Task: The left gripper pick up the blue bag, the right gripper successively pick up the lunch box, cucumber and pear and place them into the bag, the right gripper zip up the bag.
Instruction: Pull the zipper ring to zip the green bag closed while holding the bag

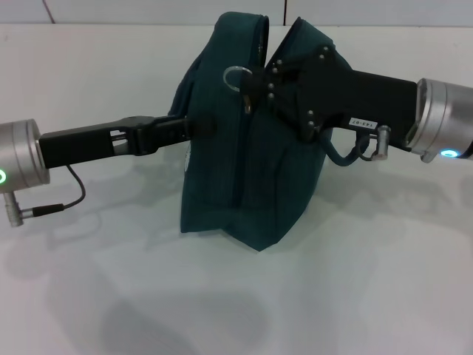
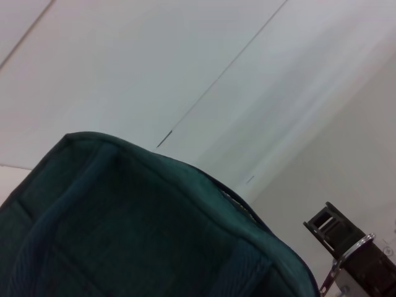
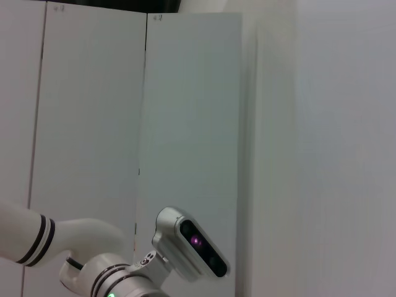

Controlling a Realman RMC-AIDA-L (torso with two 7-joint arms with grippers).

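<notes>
The blue bag (image 1: 244, 163) stands tilted on the white table at the middle of the head view. It fills the lower part of the left wrist view (image 2: 124, 235). My left gripper (image 1: 201, 126) reaches in from the left and is closing on the bag's side. My right gripper (image 1: 255, 90) comes from the right to the bag's top edge and is closed at the zipper pull with its metal ring (image 1: 236, 77). Part of the right gripper also shows in the left wrist view (image 2: 349, 253). The lunch box, cucumber and pear are not in view.
The white table (image 1: 236, 310) spreads around the bag. A cable (image 1: 70, 196) hangs from the left wrist. The right wrist view shows only white wall panels and the robot's left arm with its wrist camera (image 3: 193, 242).
</notes>
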